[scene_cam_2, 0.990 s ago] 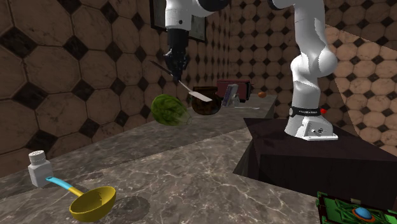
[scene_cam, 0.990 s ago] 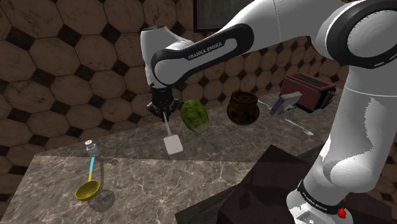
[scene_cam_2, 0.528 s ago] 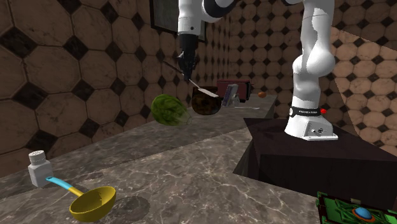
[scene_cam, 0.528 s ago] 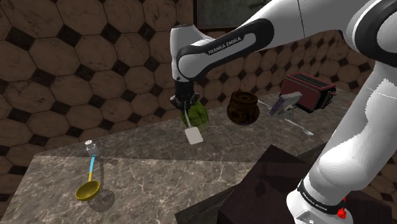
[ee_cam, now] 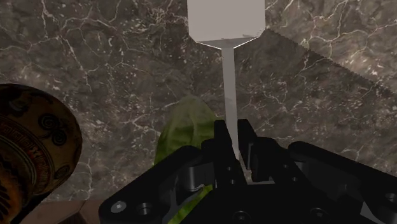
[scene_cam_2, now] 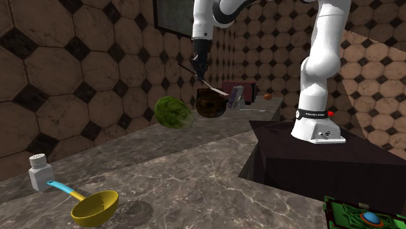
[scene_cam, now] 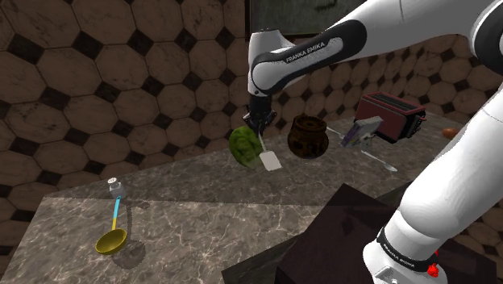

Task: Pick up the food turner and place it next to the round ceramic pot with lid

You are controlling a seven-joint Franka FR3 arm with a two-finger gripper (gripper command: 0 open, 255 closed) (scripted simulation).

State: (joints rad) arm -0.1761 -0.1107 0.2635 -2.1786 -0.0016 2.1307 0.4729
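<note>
- White arm (scene_cam: 322,52): stretched from its stand to a spot above and beside the pot (scene_cam: 308,137).
- Dark marble counter (scene_cam: 201,218): carried the pot and the other kitchen things.
- Red toaster (scene_cam: 391,115): stood near the pot, on the side away from the gripper.
- Round brown patterned pot: sat on the counter close to the wall.
- Green round vegetable (scene_cam: 243,145): lay near the pot, below the gripper.
- Black gripper (scene_cam: 260,129): hung just beside the pot and higher than it, jaws pinching the turner's thin handle.
- Pale food turner (scene_cam: 271,160): dangled blade-down, clear of the counter, between vegetable and pot.
- Yellow ladle (scene_cam: 111,240), then salt shaker (scene_cam: 115,187): rested well apart from the pot, beyond the vegetable.
</note>
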